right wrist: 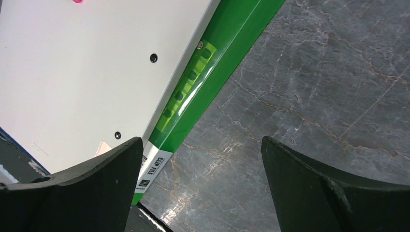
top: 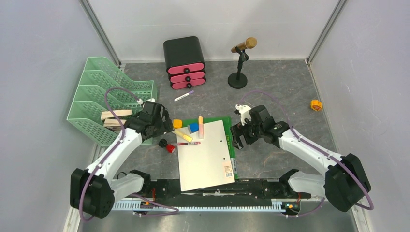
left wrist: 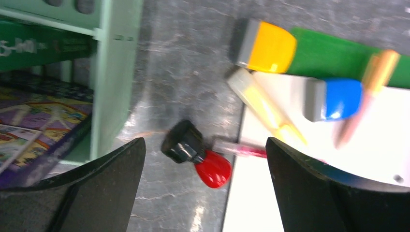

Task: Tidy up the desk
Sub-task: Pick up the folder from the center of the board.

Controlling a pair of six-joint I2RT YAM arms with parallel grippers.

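Top view: L gripper (top: pixel 163 129) wide open, empty, by stamp (left wrist: pixel 193 152); R gripper (top: pixel 238 135) wide open, empty, beside file (right wrist: pixel 227 53) on desk (right wrist: pixel 314 96).

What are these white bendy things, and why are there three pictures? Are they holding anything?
They are two robot arms, meant to tidy the desk. The big picture looks down from above. The other two come from cameras on each wrist; the black shapes are pinching fingers. The left gripper is open above a red-and-black knob; the right gripper is open beside a green clip file under white paper. Markers, a mint tray, a drawer box and a microphone are there too. Nothing is held.
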